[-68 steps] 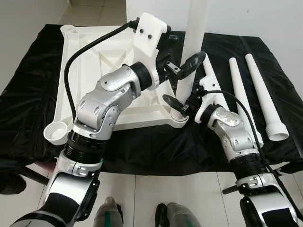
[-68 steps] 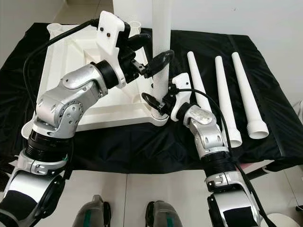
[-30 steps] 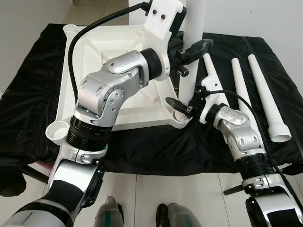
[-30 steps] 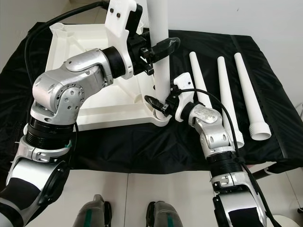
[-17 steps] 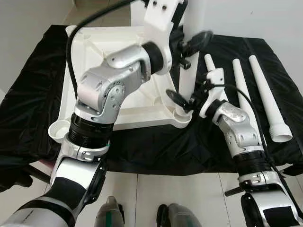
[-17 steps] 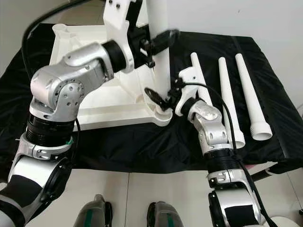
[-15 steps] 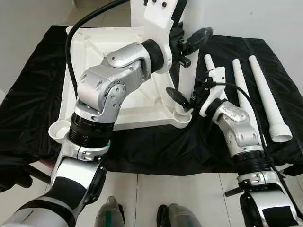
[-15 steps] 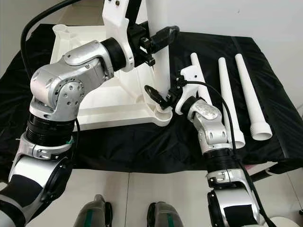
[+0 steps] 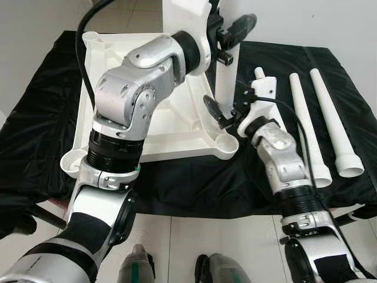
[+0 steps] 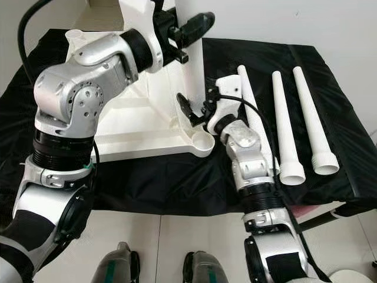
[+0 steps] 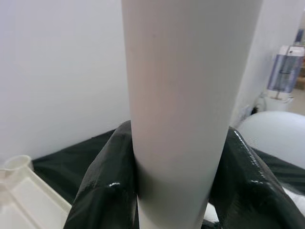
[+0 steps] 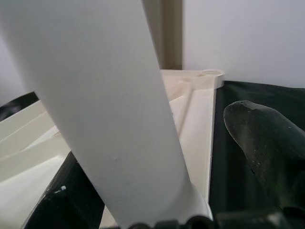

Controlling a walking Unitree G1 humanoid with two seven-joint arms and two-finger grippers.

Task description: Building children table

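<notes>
A: Where's the leg (image 9: 227,71)?

B: Upright over the near right corner socket (image 9: 227,142) of the upturned tabletop (image 9: 118,53). The left hand (image 9: 227,36) is clamped on it high up; the right hand (image 9: 227,112) brackets its foot, whether gripping I cannot tell.

A: Advice?

B: Keep it plumb and press straight down.

A: Any writing?

B: None readable

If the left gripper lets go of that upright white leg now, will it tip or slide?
Probably it tips: the leg is tall, narrow, and lifted off the corner socket. Its smooth round surface looks slippery; the left gripper clamps it between bare pads. It looks rigid.
</notes>
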